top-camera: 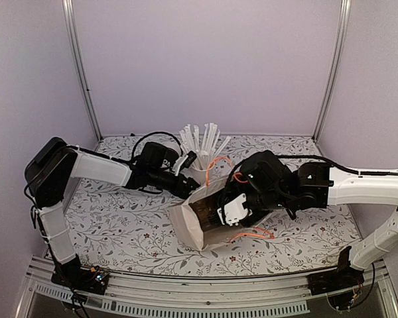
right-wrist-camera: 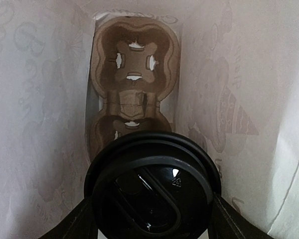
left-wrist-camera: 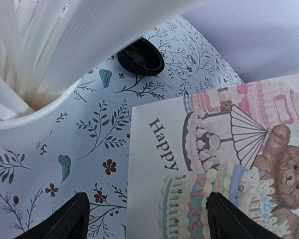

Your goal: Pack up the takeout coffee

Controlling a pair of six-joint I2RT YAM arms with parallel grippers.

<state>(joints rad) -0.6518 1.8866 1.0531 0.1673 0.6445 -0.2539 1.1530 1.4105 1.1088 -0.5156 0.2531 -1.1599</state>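
The takeout coffee [right-wrist-camera: 152, 189] shows as a round black lid filling the lower part of the right wrist view. My right gripper [right-wrist-camera: 152, 221] is shut on it, a finger on each side. It is held inside the mouth of a white printed paper bag [top-camera: 188, 226] that lies on its side mid-table. A brown cardboard cup carrier [right-wrist-camera: 134, 59] sits at the far end inside the bag. In the top view the right gripper [top-camera: 227, 211] is at the bag's mouth. My left gripper [left-wrist-camera: 147, 221] is open over the bag's printed side [left-wrist-camera: 214, 149], also seen in the top view [top-camera: 188, 189].
A white cup of wrapped sticks [top-camera: 200, 156] stands just behind the bag, close to the left gripper, and fills the upper left of the left wrist view [left-wrist-camera: 35, 74]. A loose black lid [left-wrist-camera: 141, 56] lies on the floral tablecloth. Orange bag handles [top-camera: 252, 233] stick out by the mouth.
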